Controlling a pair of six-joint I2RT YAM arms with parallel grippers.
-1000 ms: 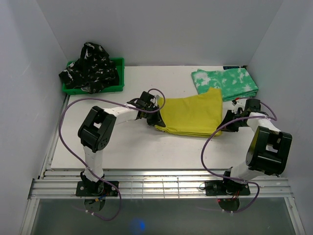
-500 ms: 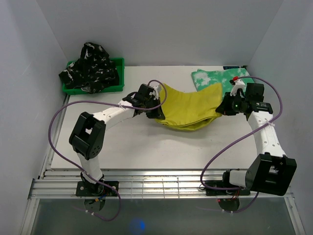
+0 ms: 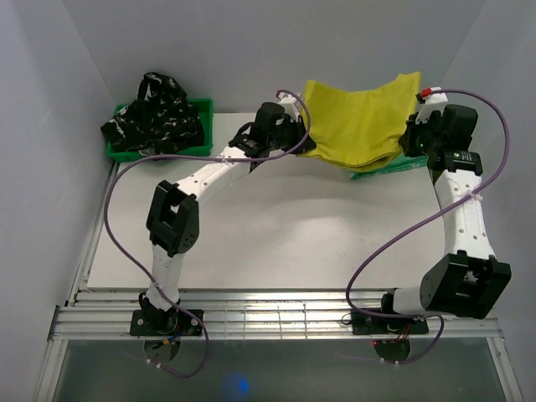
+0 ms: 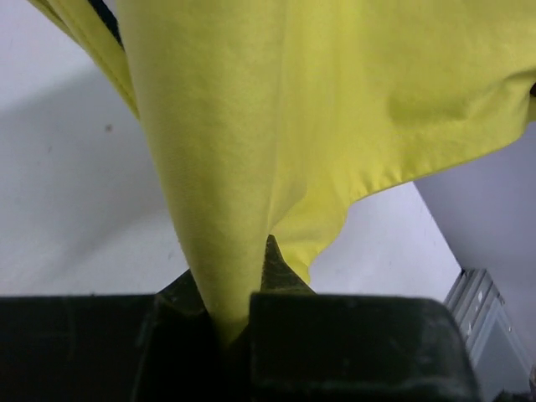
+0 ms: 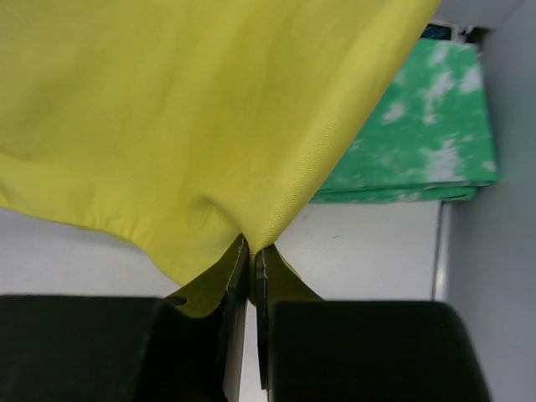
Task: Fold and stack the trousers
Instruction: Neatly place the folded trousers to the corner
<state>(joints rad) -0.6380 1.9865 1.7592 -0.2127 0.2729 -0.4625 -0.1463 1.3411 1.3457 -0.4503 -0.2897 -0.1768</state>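
Yellow pair point(image 3: 356, 126): folded, held off the tabletop, sagging between both arms, partly over the green pair point(image 5: 419, 126); long axis runs left to right.
Left jaws: clenched on its left edge.
Right jaws: clenched on its right edge, nearer the green pair.

The held trousers point(image 3: 356, 126) hang between the left gripper point(image 3: 300, 141) and the right gripper point(image 3: 414, 138), above the back of the table point(image 3: 276, 234). A folded pair point(image 5: 419, 126) lies under their right end, at the back right. The bin point(image 3: 205, 126) sits at the back left, with another pair point(image 3: 155, 113) piled in it.
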